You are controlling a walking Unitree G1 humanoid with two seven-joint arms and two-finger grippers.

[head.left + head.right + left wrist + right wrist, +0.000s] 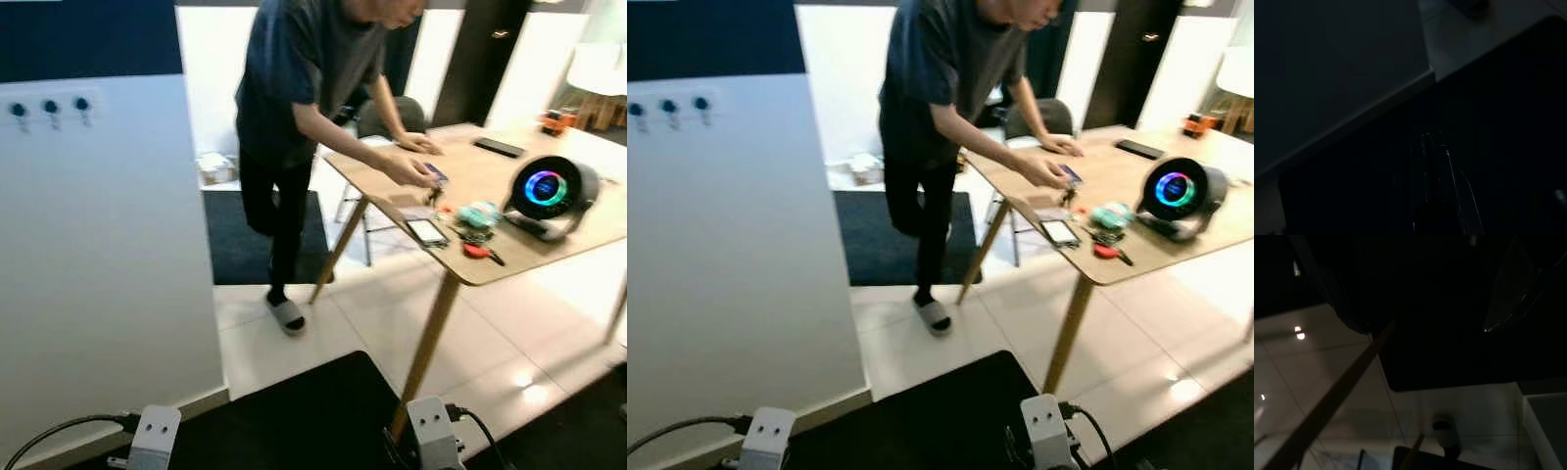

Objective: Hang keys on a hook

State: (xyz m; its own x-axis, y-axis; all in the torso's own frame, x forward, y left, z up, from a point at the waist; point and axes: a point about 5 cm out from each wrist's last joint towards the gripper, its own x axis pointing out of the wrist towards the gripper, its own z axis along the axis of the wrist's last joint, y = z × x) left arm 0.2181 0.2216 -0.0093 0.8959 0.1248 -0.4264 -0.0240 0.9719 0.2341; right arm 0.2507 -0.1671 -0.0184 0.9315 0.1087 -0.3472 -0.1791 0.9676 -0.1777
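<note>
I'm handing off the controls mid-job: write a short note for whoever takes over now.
Left pincer: hangs idle low by the wall, fingers look together. Right arm also hangs idle.
Keys: on the wooden table near its front edge, beside a phone. A person's hand is working on the table just behind them.
Hooks: three on the white wall to the robot's left, all bare.
Done: nothing. Left: approach the table, pick up the keys, hang them.

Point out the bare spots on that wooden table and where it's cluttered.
Bare: the table between the person's hands and the black bar. Crowded: the near corner, with phone, keys, teal item and speaker.
</note>
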